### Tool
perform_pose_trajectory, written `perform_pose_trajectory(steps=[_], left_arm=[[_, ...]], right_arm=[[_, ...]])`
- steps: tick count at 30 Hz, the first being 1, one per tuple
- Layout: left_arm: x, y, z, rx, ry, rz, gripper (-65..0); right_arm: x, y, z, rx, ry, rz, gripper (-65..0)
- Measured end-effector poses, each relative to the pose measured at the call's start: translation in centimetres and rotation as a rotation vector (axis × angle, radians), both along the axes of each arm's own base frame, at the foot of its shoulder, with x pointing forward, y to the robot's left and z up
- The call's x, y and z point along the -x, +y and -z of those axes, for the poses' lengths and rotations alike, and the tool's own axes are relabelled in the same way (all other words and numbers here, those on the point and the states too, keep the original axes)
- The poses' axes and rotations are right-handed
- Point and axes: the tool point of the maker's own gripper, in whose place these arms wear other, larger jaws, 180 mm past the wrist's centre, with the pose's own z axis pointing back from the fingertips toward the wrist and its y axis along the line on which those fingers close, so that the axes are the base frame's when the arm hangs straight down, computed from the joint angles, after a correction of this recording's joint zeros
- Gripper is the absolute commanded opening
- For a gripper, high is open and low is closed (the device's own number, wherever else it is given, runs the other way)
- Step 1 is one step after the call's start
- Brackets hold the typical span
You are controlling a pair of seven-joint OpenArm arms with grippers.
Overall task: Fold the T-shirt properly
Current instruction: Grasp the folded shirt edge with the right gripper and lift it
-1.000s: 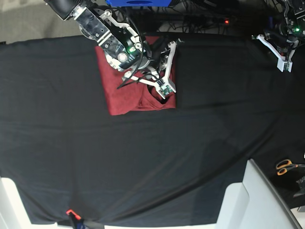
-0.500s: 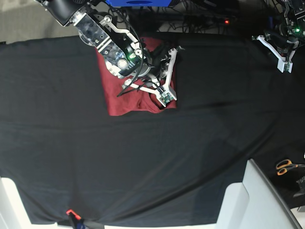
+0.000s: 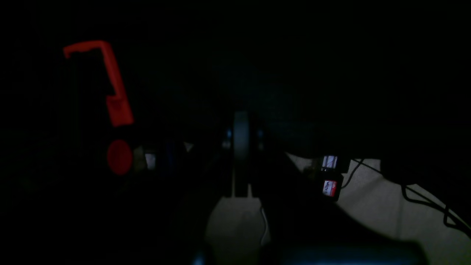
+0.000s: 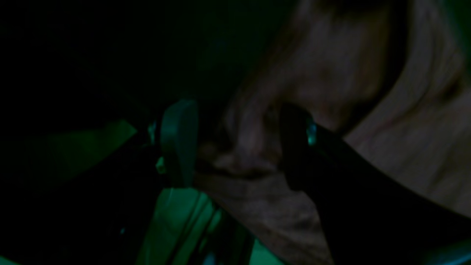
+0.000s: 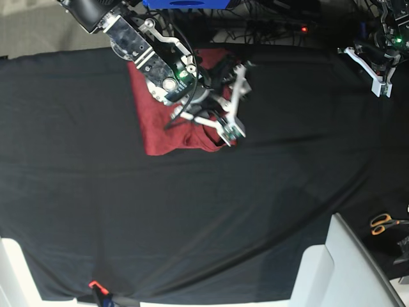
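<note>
Left wrist view: almost all dark. The left gripper [image 3: 241,147] shows only as a dim narrow sliver at centre, fingers together, nothing between them. Beyond it a red bracket-shaped object [image 3: 110,84] and some cables [image 3: 423,198] on a pale floor; no shirt in this view.

Right wrist view: dim and green-tinted. The right gripper [image 4: 235,143] has its two fingers apart, with a bunched ridge of the T-shirt [image 4: 331,73] sitting in the gap between them. Whether cloth presses either pad cannot be told; it does not look pinched.

Base view: the T-shirt [image 5: 160,121] lies as a compact maroon rectangle on the black-clothed worktop [image 5: 192,217], toward the far edge, left of centre. The right gripper [image 5: 233,105] hovers low over the shirt's right edge, fingers spread, arm covering the upper right of the cloth. The left gripper [image 5: 377,73] is parked well apart at the far right edge, closed and empty. Orange-handled scissors [image 5: 383,222] lie near the right edge.

Judgement: looks like the letting-go step at the end of a fold; the shirt is already small, so the task is probably far along. Next move calls for a straight lift clear of the cloth so the ridge isn't dragged, then flattening the rumpled lower right corner if needed.
</note>
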Motion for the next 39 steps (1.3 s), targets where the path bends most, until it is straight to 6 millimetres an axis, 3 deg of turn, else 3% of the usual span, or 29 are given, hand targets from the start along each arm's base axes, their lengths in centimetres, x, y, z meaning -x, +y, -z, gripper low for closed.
perform_pose_trajectory(steps=[3,7,11,14,17,19,24,28,33,39], left_arm=[[0.0,0.0,0.0,0.0,0.001,0.0,-65.0],[0.0,0.0,0.0,0.0,-0.001,0.0,-65.0],[0.0,0.1,0.0,-0.002,-0.001,0.001,-65.0],[-0.1,0.0,0.0,0.0,-0.001,0.0,-65.0],[-0.1,0.0,0.0,0.0,-0.002,0.0,-65.0],[0.0,0.0,0.0,0.0,-0.001,0.001,-65.0],[-0.1,0.0,0.0,0.0,-0.001,0.0,-65.0],[-0.1,0.0,0.0,-0.001,-0.001,0.001,-65.0],[0.0,0.0,0.0,0.0,0.0,0.0,-65.0],[0.0,0.0,0.0,0.001,-0.001,-0.001,-65.0]], right_arm=[[-1.2,-0.5,-1.7,-0.029,-0.056,0.011,-30.9],[-4.9,-3.5,-1.0,0.031,-0.071,0.101,-30.9],[-8.6,-4.4,-0.9,0.078,-0.106,0.112,-31.5],[-9.8,-5.0,-0.1,0.119,-0.102,0.111,-41.3],[-9.9,-5.4,1.0,0.147,-0.078,0.114,-59.0],[-9.7,-5.4,1.3,0.149,-0.067,0.114,-65.0],[-9.4,-5.5,1.6,0.149,-0.057,0.114,-64.4],[-8.5,-6.0,4.0,0.183,-0.004,0.117,-64.4],[-7.8,-4.5,5.8,0.156,0.02,0.125,-64.4],[-7.5,-2.7,5.5,0.145,0.015,0.1,-64.4]])
